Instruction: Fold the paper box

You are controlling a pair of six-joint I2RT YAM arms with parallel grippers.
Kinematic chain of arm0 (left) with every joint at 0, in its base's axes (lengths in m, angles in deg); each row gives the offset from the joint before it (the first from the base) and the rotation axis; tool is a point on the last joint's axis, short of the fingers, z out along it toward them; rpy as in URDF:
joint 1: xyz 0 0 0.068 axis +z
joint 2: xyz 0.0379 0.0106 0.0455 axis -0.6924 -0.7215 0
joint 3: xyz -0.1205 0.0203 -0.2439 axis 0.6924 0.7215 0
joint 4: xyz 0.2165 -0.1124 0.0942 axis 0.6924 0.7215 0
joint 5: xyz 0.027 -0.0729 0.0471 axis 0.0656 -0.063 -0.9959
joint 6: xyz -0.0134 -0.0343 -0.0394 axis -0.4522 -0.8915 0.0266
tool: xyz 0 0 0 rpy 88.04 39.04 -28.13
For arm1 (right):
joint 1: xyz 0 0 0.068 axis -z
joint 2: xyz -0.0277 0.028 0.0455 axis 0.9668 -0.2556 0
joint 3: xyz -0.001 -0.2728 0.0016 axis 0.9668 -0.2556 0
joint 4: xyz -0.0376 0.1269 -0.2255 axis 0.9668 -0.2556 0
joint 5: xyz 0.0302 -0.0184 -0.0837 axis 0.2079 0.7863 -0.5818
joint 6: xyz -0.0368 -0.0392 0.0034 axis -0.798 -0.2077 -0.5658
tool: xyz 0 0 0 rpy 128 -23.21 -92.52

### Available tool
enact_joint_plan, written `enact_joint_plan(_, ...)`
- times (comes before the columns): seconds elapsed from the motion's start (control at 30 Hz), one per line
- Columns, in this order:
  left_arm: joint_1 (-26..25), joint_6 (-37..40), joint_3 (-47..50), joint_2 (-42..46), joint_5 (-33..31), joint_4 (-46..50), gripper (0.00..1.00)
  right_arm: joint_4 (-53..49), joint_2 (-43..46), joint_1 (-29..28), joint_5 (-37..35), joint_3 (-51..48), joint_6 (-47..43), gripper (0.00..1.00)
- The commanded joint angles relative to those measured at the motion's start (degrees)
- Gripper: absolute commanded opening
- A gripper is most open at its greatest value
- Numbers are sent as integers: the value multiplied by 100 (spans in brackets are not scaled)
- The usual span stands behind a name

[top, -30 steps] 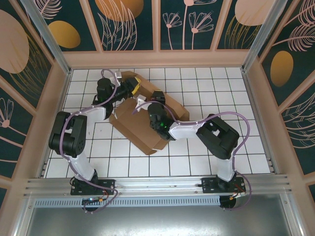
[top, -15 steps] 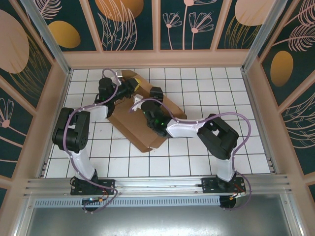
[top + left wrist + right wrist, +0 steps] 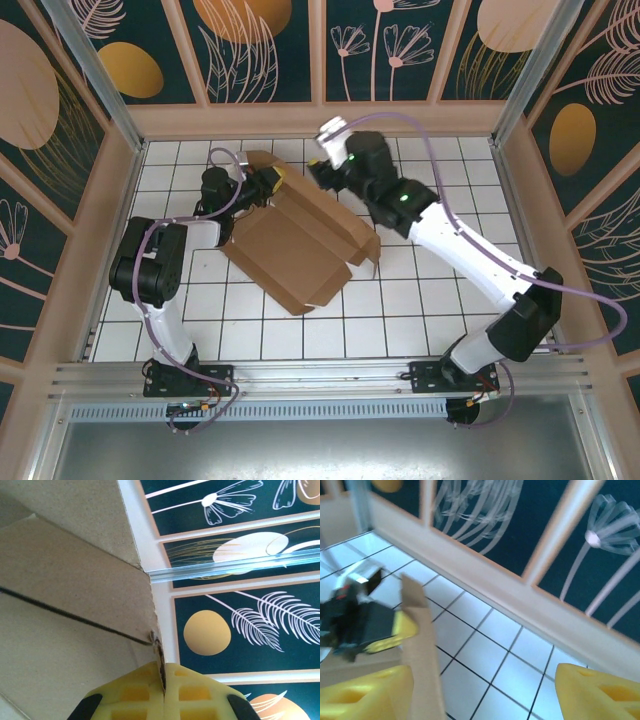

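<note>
The paper box [image 3: 290,250] lies on the white tiled table [image 3: 420,300], a little left of the middle, and it is turned diagonally. It is plain brown cardboard, with a wide flat panel and some sides partly raised.

The left tool [image 3: 265,181] is at the far left corner of the box. In the left wrist view its yellow fingers [image 3: 135,692] are pressed together, and the thin edge of the cardboard [image 3: 75,605] is clamped between them. Behind this edge the dark wall panels [image 3: 225,630] with plant drawings are visible.

The right arm reaches over the far side of the box, and the right tool [image 3: 322,172] is near the far edge of the cardboard. In the right wrist view its two yellow fingers [image 3: 365,692] are wide apart and they hold nothing. A narrow flap [image 3: 420,645] of the box stands upright just beside the left one of these fingers; whether it touches the finger I cannot tell, because this part is blurred. Beyond the flap the left tool [image 3: 365,625] appears, black and yellow.
</note>
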Motion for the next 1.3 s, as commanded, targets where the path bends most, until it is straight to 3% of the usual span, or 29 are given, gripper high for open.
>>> enact_joint_plan(0.0,-3,324,89,104,-3,0,0,-1046,-467,290,550,-56,1130,78)
enact_joint_plan(0.07,-1,418,72,115,-10,122,0,-1242,-727,448,705,40,1265,78)
enact_joint_plan(0.23,1,522,-40,63,56,261,1,-1218,-1126,526,1853,57,1253,78)
enact_joint_plan(0.57,4,849,-302,-125,612,358,17,-1380,-1733,544,1548,55,904,70)
enact_joint_plan(0.8,28,1360,-839,-385,1039,832,23,-1289,-1731,578,1783,-92,752,61)
enact_joint_plan(1.03,37,1285,-1098,-669,1153,663,20,-1252,-1683,611,2052,-136,673,58)
enact_joint_plan(1.27,37,582,-835,-641,742,-31,1,-1226,-1579,661,1814,-57,794,63)
